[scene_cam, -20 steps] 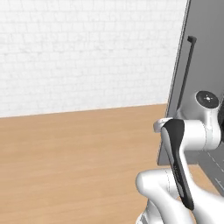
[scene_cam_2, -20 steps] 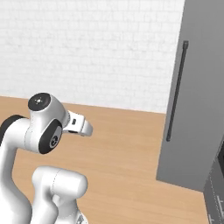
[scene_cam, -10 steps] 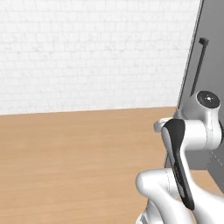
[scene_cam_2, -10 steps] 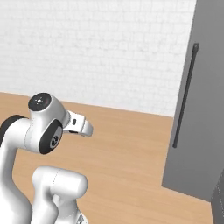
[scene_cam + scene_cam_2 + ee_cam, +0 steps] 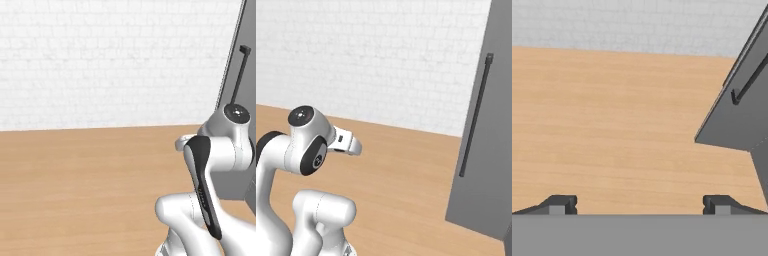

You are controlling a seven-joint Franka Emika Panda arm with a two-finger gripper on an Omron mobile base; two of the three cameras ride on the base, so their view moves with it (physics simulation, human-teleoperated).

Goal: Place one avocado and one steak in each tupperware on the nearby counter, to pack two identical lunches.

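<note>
The two-finger gripper [image 5: 639, 204] stands with its small dark fingertips [image 5: 560, 204] spread wide apart, holding nothing, over a light-brown wood-grain floor [image 5: 85, 180]. A tall dark grey cabinet [image 5: 491, 150] with a slim black vertical bar handle [image 5: 475, 115] stands on the floor to the right. A white brick wall [image 5: 110, 60] rises behind. The white arm [image 5: 215, 165] is folded low.

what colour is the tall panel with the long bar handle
Dark grey tall flat panel, with a darker slim bar handle; clearest in the right base view.
</note>
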